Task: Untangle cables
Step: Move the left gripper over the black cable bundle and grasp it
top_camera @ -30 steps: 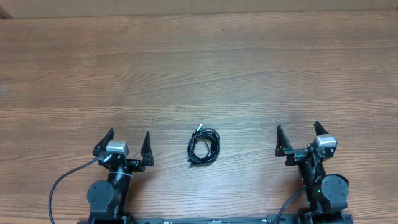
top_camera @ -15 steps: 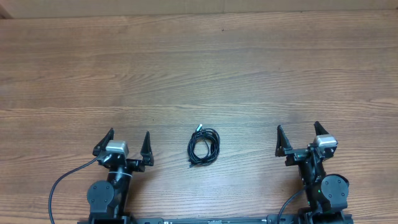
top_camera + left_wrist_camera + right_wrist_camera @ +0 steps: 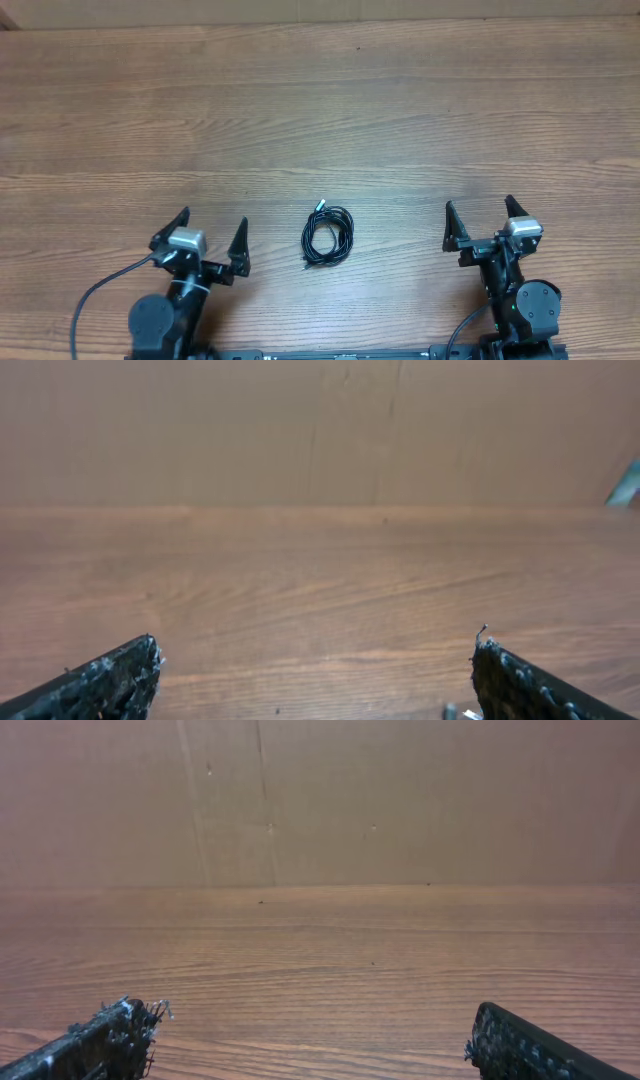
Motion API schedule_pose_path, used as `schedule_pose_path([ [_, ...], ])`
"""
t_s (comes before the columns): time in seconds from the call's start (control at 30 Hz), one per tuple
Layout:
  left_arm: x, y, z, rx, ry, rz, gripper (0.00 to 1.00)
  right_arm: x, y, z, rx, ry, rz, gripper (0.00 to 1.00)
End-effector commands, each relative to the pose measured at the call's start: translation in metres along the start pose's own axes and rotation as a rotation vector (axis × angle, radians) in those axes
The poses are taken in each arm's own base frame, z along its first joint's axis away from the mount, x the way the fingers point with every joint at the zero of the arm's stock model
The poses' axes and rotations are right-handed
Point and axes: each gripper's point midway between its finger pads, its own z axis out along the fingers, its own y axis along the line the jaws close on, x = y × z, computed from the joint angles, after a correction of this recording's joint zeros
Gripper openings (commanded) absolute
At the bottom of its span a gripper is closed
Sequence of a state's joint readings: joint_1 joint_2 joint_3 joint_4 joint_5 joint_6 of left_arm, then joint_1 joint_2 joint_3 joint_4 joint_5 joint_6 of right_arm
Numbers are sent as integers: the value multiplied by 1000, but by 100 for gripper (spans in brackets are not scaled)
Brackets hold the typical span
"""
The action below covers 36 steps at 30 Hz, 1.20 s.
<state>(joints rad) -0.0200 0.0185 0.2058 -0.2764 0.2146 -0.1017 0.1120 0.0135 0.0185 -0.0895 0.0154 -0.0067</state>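
The left gripper (image 3: pixel 213 217) is seen from overhead with its two fingers (image 3: pixel 239 243) spread as wide as they go, and nothing is held between them. The same is shown by its wrist camera, where the left gripper (image 3: pixel 316 643) has only bare wood in the gap and one dark fingertip at each lower corner. The right gripper (image 3: pixel 480 203) is likewise fully released, its jaws spread wide and pointing away from the arm bases. In its own camera the right gripper (image 3: pixel 320 1012) is seen to enclose nothing but the table (image 3: pixel 320 950), with a plain brown wall (image 3: pixel 320 800) beyond.

The cables (image 3: pixel 328 236) are bunched into one small black coil lying flat on the table (image 3: pixel 320 120). The coil is placed between the two grippers, to the right of the left gripper and to the left of the right one, nearer the left one. It is touched by neither. One silver-grey plug tip (image 3: pixel 319 205) is turned out at the far side of the coil. How the separate strands cross inside the bunch cannot be told.

A thicker black cord (image 3: pixel 95 295) is looped out behind the left arm.
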Motion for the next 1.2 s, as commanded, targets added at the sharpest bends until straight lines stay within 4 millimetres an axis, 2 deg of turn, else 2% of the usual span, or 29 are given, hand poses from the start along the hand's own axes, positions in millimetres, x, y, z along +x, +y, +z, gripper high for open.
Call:
schedule_pose_path([
  [0.0, -32, -11, -11, 33, -7, 3, 100, 1, -1, 0, 7, -7, 3, 100],
  [0.23, -59, -33, -10, 133, 125, -31, 100, 1, -1, 0, 7, -7, 3, 100],
  [0.3, -70, -42, -6, 174, 234, -69, 99, 1, -1, 0, 7, -7, 3, 100],
  [0.5, -77, -61, 1, 269, 496, -184, 99, 1, -1, 0, 7, -7, 3, 100],
  [0.63, -82, -87, 8, 441, 555, -293, 100, 1, -1, 0, 7, -7, 3, 100],
  [0.67, -76, -95, 7, 485, 604, -352, 99, 1, -1, 0, 7, -7, 3, 100],
  [0.97, -33, -87, 32, 452, 806, -461, 100, 1, -1, 0, 7, -7, 3, 100],
  [1.07, -6, -71, 37, 260, 911, -498, 100, 1, -1, 0, 7, -7, 3, 100],
  [1.13, 12, -60, 36, 100, 974, -501, 93, 1, -1, 0, 7, -7, 3, 100],
  [1.17, 15, -60, 35, 81, 984, -497, 91, 1, -1, 0, 7, -7, 3, 100],
])
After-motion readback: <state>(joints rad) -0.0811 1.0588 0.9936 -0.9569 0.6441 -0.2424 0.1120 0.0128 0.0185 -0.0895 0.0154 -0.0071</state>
